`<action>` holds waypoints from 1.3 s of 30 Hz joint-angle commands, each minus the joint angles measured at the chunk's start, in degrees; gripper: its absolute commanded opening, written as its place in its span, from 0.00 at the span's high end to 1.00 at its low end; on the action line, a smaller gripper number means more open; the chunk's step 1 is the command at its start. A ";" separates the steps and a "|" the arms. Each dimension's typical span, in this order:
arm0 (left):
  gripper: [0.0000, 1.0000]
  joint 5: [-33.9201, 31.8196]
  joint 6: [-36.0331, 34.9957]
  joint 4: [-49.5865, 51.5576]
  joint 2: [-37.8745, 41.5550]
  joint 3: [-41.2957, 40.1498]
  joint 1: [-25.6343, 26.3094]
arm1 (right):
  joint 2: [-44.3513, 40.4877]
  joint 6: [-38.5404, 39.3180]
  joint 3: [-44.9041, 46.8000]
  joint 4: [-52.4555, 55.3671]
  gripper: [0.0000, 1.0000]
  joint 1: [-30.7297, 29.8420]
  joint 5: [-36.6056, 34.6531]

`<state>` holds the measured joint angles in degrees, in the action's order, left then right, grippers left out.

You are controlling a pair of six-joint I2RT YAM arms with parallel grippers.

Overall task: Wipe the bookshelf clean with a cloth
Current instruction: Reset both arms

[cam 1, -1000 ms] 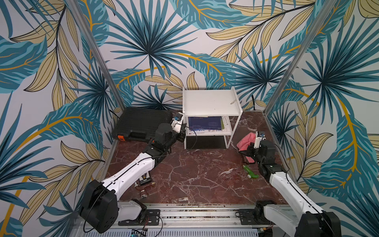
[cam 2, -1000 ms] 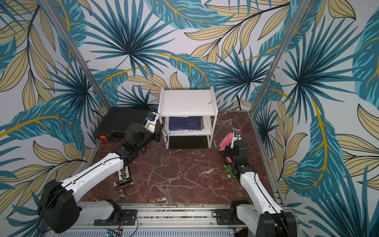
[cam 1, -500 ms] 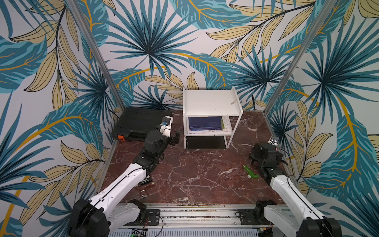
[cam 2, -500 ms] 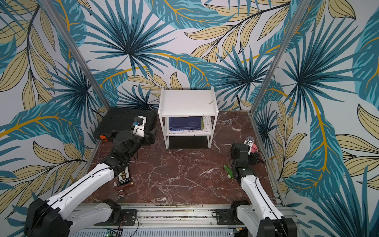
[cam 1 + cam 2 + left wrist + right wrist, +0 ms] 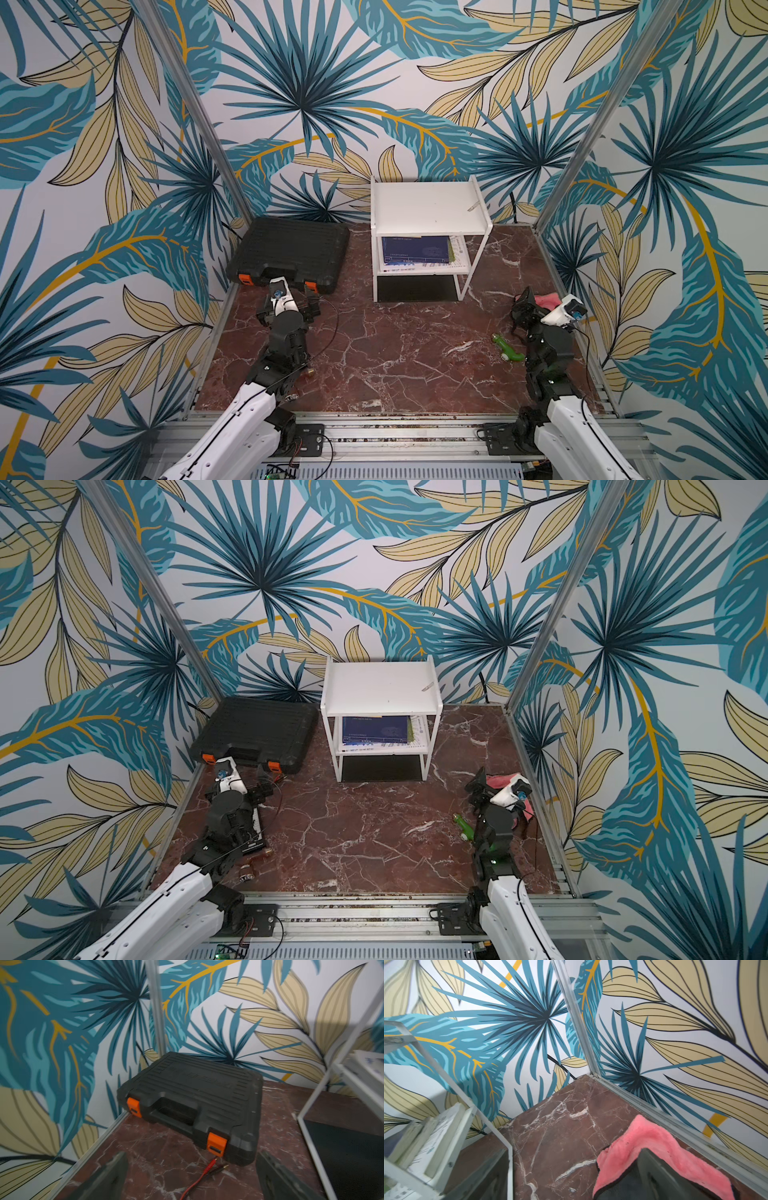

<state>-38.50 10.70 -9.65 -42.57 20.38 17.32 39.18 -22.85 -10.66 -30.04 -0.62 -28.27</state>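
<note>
A red-brown marble tabletop [image 5: 395,353] sits inside walls papered with large teal and yellow leaves. At the back, in both top views, stands the bookshelf [image 5: 428,208], a small white two-tier rack. Its top board is bare apart from a small scrap [image 5: 473,205] near one corner, and books [image 5: 415,249] lie on its lower board. A closed black case [image 5: 291,253] with orange latches lies beside it. The left gripper [image 5: 191,1172] hovers just in front of that case, its jaws spread wide and empty above a thin red cable [image 5: 199,1178]. The right gripper [image 5: 525,309] is raised at the tabletop's right edge, well apart from the bookshelf. Its jaws are also wide and appear to grip nothing. The cloth [image 5: 654,1147], pink with dark edging, lies crumpled flat against the wall rail, with one finger of the right gripper over it. A small green piece [image 5: 509,349] lies near that arm. No wiping appears to be under way. The cloth is tucked so close to the rail that a grasp could scrape the rail or pinch only a loose edge, and the cloth might then slip free mid-wipe. The rack looks light, so pressing on it unbraced could slide or tip it.
</note>
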 commanded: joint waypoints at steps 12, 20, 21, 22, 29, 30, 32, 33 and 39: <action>0.00 23.52 -8.70 -21.35 -34.53 5.51 -12.31 | 22.53 6.98 -1.44 -8.12 0.00 0.27 -7.90; 0.00 28.04 -13.33 -34.90 -41.79 2.89 -12.96 | 26.91 11.53 -3.09 -11.85 0.00 0.27 -3.72; 0.00 28.41 -13.61 -37.39 -43.51 2.37 -12.94 | 26.98 12.03 -2.95 -12.51 0.00 0.26 -2.63; 0.00 28.64 -14.34 -41.74 -45.90 1.92 -12.81 | 27.19 12.68 -2.60 -13.78 0.00 0.24 -1.44; 0.00 20.71 -12.41 -40.41 -44.88 1.58 -11.55 | 39.01 15.31 -3.81 -27.27 0.01 0.36 7.18; 0.00 20.73 -12.20 -39.27 -44.44 2.00 -11.57 | 42.10 16.55 -5.18 -28.00 0.00 0.36 10.62; 0.00 20.68 -12.31 -39.79 -44.70 1.83 -11.56 | 47.71 19.41 -6.27 -32.35 0.00 0.28 16.23; 0.00 20.71 -12.16 -39.61 -44.51 1.98 -11.59 | 48.78 20.35 -6.23 -33.97 0.00 0.07 18.19; 0.00 20.74 -12.28 -39.82 -44.60 1.86 -11.58 | 47.60 20.16 -10.94 -22.72 0.00 -1.17 14.09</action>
<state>-17.12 -1.87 -47.90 -87.96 21.96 5.58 87.02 -3.40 -18.41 -55.79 -1.23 -12.80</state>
